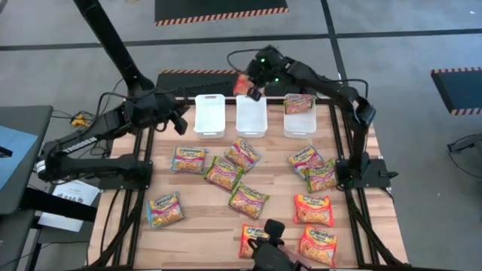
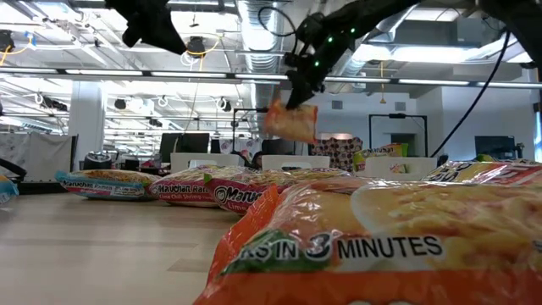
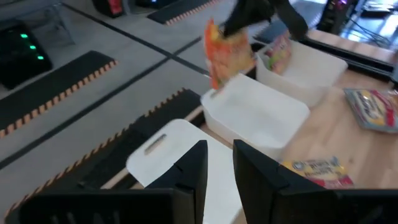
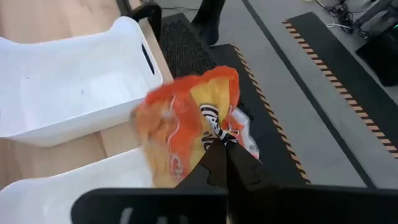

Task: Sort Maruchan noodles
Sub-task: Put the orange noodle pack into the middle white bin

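My right gripper (image 1: 254, 92) is shut on an orange-red noodle packet (image 1: 242, 84), held in the air over the table's far edge, by the far left corner of the middle white tray (image 1: 251, 114). The packet also shows in the low view (image 2: 290, 119) and the left wrist view (image 3: 227, 53). The right tray (image 1: 299, 114) holds one green-yellow packet (image 1: 298, 102). The left tray (image 1: 209, 114) holds nothing. My left gripper (image 1: 181, 122) is open and empty, just left of the left tray. Several packets (image 1: 226, 172) lie flat on the table. My right gripper pinches the orange-red packet between its two fingers at one edge (image 4: 217, 134). The fingers come from above, pointing down. The packet hangs crumpled below the fingers (image 2: 290, 119), clear of the table and the trays.
Orange-red packets (image 1: 314, 208) lie at the near right, green-yellow and pale ones (image 1: 188, 159) across the middle and left. A dark camera mount (image 1: 269, 245) stands at the near edge. Black arm frames run along both table sides.
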Available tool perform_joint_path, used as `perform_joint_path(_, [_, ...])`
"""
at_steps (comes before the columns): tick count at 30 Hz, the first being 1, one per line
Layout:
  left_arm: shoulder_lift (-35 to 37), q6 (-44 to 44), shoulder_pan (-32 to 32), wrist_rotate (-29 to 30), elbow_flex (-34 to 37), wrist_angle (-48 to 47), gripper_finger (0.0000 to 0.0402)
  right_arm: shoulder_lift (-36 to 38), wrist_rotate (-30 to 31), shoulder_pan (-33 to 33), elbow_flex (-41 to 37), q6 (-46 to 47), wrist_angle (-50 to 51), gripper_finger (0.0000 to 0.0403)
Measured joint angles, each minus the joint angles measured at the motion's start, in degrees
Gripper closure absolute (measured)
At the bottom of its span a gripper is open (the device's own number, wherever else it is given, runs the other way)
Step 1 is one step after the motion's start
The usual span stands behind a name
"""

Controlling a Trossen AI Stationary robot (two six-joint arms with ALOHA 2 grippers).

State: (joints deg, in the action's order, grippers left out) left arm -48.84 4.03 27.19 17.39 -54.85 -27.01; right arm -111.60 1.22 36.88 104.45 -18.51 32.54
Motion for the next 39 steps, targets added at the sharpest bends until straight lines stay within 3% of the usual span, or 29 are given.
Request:
perform_joint_path(8, [0.0,1.2,2.9,-0.2,0.0,-0.5,0.0335,-4.0,0.2,-1.2,0.1,-3.0,0.6,0.0398])
perform_joint_path(39, [0.0,2.5,2.9,-0.2,0.0,-0.5,0.0335,-8.9,4.2,-1.6,0.1,-12.1,4.7,0.0394])
